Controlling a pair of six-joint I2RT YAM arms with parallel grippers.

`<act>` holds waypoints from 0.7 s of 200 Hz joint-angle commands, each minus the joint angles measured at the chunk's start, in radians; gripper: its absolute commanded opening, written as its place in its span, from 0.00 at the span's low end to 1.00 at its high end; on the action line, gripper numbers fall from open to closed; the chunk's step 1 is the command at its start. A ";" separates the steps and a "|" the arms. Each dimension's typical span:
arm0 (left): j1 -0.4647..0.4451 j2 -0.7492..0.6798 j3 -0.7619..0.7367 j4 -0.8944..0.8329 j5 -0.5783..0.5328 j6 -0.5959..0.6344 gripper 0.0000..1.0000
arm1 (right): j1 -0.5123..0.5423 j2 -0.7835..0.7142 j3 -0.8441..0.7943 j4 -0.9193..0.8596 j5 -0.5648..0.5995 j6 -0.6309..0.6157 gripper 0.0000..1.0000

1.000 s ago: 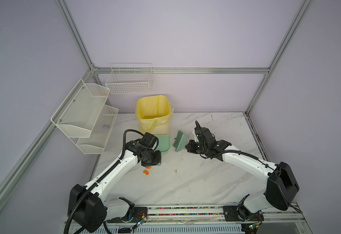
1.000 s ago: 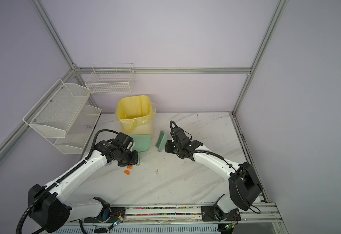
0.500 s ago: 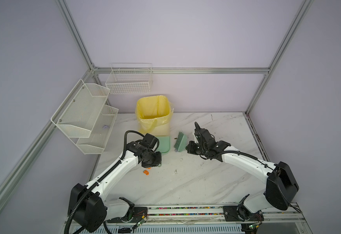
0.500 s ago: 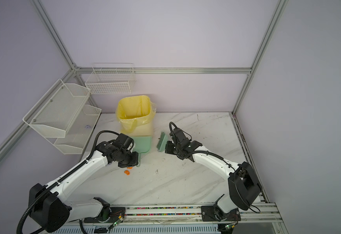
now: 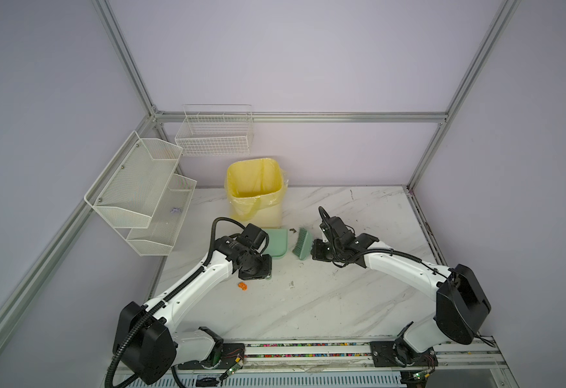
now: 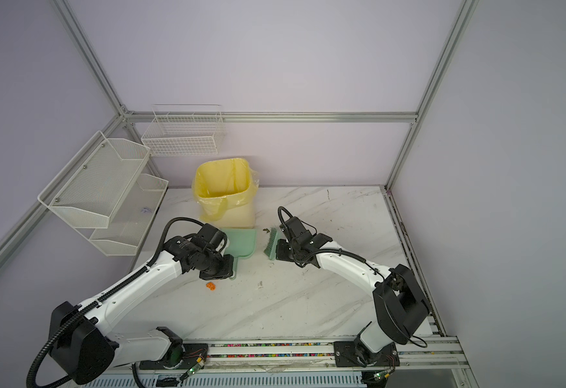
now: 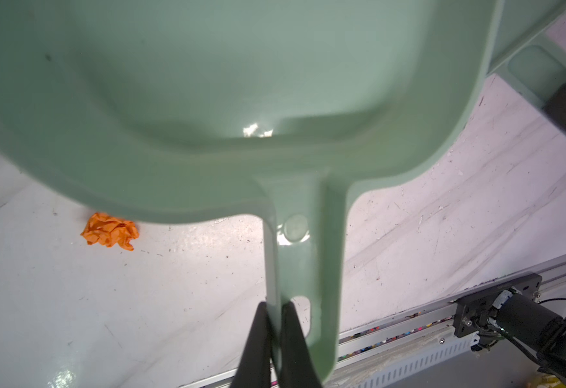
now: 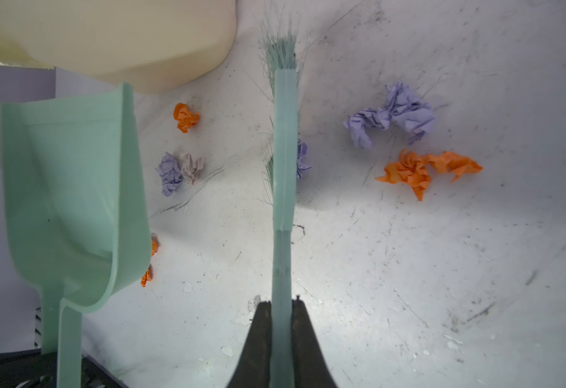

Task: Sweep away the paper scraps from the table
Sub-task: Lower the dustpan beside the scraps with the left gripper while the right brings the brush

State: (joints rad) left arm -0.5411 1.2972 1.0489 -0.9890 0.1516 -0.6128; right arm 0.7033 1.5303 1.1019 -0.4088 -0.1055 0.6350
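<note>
L gripper (image 7: 274,307) pinches dustpan (image 7: 207,100) handle; R gripper (image 8: 281,304) pinches brush (image 8: 284,151); paper scraps (image 8: 409,171) beside brush on table (image 8: 409,285).

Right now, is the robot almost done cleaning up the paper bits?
Just starting. Done: both tools are picked up. In hand: the left end effector grips the green dustpan by its handle, the right end effector grips the brush. Left: the dustpan looks empty, and the paper scraps lie on the table on both sides of the brush.
</note>
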 commanded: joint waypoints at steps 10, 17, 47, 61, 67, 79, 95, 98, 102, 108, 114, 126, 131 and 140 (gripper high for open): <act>-0.049 0.029 0.003 0.042 0.002 -0.023 0.00 | -0.043 -0.089 0.032 -0.107 0.058 -0.041 0.00; -0.062 0.039 0.006 0.050 0.003 -0.026 0.00 | -0.053 -0.101 0.038 -0.123 0.062 -0.048 0.00; -0.096 0.081 0.024 0.074 0.014 -0.031 0.00 | -0.093 -0.148 0.070 -0.159 0.038 -0.064 0.00; -0.108 0.097 0.034 0.081 0.017 -0.032 0.00 | -0.103 -0.151 0.090 -0.160 0.022 -0.060 0.00; -0.113 0.103 0.040 0.083 0.017 -0.031 0.00 | -0.106 -0.152 0.098 -0.163 0.014 -0.060 0.00; -0.122 0.108 0.047 0.083 0.019 -0.030 0.00 | -0.116 -0.179 0.116 -0.170 0.003 -0.067 0.00; -0.133 0.149 0.059 0.085 0.024 -0.025 0.00 | -0.136 -0.173 0.153 -0.200 0.022 -0.101 0.00; -0.136 0.152 0.061 0.085 0.027 -0.023 0.00 | -0.140 -0.172 0.159 -0.207 0.028 -0.109 0.00; -0.139 0.156 0.064 0.084 0.030 -0.021 0.00 | -0.148 -0.170 0.168 -0.216 0.036 -0.121 0.00; -0.144 0.163 0.066 0.085 0.034 -0.019 0.00 | -0.161 -0.167 0.184 -0.230 0.047 -0.139 0.00; -0.149 0.168 0.070 0.085 0.036 -0.019 0.00 | -0.175 -0.162 0.202 -0.246 0.054 -0.158 0.00; -0.157 0.175 0.071 0.085 0.040 -0.018 0.00 | -0.191 -0.144 0.245 -0.282 0.071 -0.194 0.00; -0.159 0.177 0.072 0.085 0.042 -0.016 0.00 | -0.192 -0.132 0.260 -0.294 0.083 -0.207 0.00; -0.163 0.180 0.070 0.085 0.046 -0.016 0.00 | -0.193 -0.122 0.282 -0.312 0.103 -0.228 0.00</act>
State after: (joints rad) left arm -0.6907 1.4837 1.0523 -0.9241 0.1753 -0.6350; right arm 0.5259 1.3846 1.3148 -0.6418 -0.0677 0.4915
